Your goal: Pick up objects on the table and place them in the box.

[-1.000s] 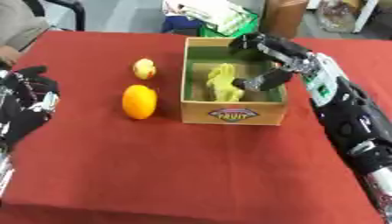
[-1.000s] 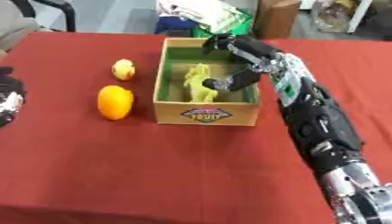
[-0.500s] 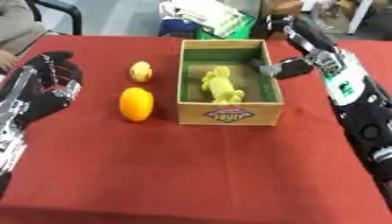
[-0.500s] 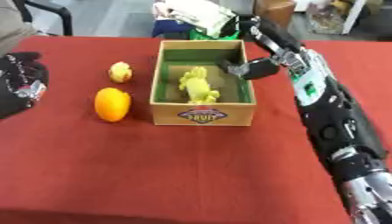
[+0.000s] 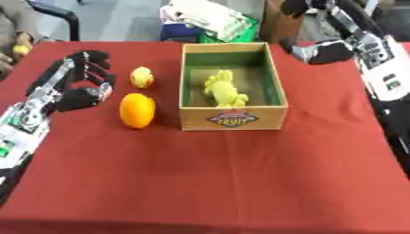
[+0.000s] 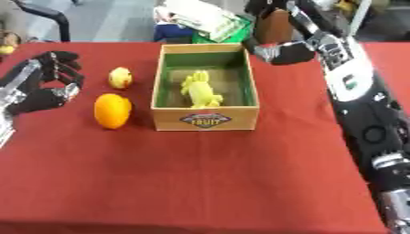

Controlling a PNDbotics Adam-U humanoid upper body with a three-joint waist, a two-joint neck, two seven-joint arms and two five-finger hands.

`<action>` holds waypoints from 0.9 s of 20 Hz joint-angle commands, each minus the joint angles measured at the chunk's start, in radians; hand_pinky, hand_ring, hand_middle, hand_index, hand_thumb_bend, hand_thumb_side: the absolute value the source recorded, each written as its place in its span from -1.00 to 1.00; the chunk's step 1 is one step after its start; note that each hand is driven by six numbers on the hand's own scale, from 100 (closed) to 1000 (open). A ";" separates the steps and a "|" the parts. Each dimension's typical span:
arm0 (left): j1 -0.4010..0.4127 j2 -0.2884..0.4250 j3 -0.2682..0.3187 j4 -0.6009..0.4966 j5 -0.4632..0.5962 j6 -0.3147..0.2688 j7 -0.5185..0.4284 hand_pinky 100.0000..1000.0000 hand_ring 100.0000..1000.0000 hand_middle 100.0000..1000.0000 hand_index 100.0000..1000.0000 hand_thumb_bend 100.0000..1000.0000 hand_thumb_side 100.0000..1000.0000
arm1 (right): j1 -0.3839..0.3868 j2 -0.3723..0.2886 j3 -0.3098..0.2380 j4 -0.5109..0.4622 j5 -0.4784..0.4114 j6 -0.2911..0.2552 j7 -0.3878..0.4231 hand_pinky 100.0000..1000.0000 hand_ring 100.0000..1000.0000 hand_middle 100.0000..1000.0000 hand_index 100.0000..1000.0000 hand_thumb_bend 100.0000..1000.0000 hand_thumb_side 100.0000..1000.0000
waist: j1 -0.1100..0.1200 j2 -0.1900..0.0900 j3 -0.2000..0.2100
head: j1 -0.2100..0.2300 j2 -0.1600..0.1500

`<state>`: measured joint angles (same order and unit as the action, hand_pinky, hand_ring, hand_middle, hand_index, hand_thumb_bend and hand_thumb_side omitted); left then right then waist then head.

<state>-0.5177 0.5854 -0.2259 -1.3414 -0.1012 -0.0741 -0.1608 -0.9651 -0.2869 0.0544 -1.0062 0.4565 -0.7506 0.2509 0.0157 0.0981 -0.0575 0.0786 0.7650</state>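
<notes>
Left hand [image 5: 76,84]: black, held over the red tablecloth [image 5: 208,178] at the table's left side, fingers spread and only slightly bent, holding nothing, palm turned toward the fruit. Just to its right, apart from the fingertips, lies an orange [image 5: 137,110], round as it shows, resting on the cloth. Beyond the orange, a little farther from the hand and toward the far edge, sits a small yellow fruit [image 5: 142,77], rounded, with a darker spot on it; what kind of fruit it is cannot be made out. Right of both fruits stands the cardboard box [image 5: 232,119], open at the top, green inside, with a printed "FRUIT" label on its near wall; the orange lies near the box's left wall without touching it. Inside the box, on the green floor near the middle, lies a yellow, lumpy item [image 5: 223,88], elongated and set at a slant. Right hand [image 6: 276,51]: black, raised past the box's far right corner, above the table's back edge, fingers loosely extended, nothing in it; its silver and black forearm runs down the right side of the view. Behind the table, well away from either hand, a green basket [image 5: 239,33] holds pale bundled material [image 5: 204,16].
</notes>
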 commanded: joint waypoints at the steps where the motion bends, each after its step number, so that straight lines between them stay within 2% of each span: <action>1: -0.058 0.012 -0.025 0.073 -0.100 -0.021 -0.052 0.27 0.36 0.33 0.63 -0.73 -0.76 | -0.014 -0.026 -0.002 -0.035 -0.038 0.013 0.020 0.16 0.30 0.35 0.45 -0.46 -0.28 | 0.000 -0.019 -0.007 | 0.011 0.005; 4: -0.101 -0.006 -0.043 0.143 -0.208 -0.041 -0.083 0.32 0.39 0.37 0.63 -0.64 -0.74 | -0.011 -0.025 -0.001 -0.039 -0.049 0.019 0.033 0.17 0.30 0.35 0.45 -0.47 -0.27 | 0.001 -0.020 -0.017 | 0.015 0.005; 9: -0.133 -0.036 -0.057 0.215 -0.369 -0.027 -0.128 0.38 0.43 0.42 0.64 -0.45 -0.69 | -0.009 -0.022 -0.003 -0.040 -0.054 0.021 0.042 0.16 0.29 0.34 0.45 -0.49 -0.27 | 0.000 -0.018 -0.027 | 0.020 0.005; 12: -0.136 -0.043 -0.058 0.231 -0.430 -0.023 -0.148 0.39 0.44 0.44 0.65 -0.22 -0.64 | -0.008 -0.021 -0.003 -0.041 -0.054 0.022 0.043 0.16 0.29 0.34 0.45 -0.50 -0.27 | 0.000 -0.017 -0.028 | 0.019 0.005; 18: -0.134 -0.045 -0.062 0.241 -0.532 -0.043 -0.219 0.42 0.45 0.45 0.63 0.02 -0.54 | -0.005 -0.020 -0.003 -0.040 -0.051 0.019 0.046 0.17 0.29 0.34 0.44 -0.50 -0.27 | 0.000 -0.017 -0.030 | 0.017 0.005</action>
<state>-0.6349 0.5191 -0.2876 -1.0977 -0.6095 -0.1121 -0.3608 -0.9499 -0.2871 0.0559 -1.0237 0.4114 -0.7309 0.2960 0.0160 0.0958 -0.0867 0.0954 0.7652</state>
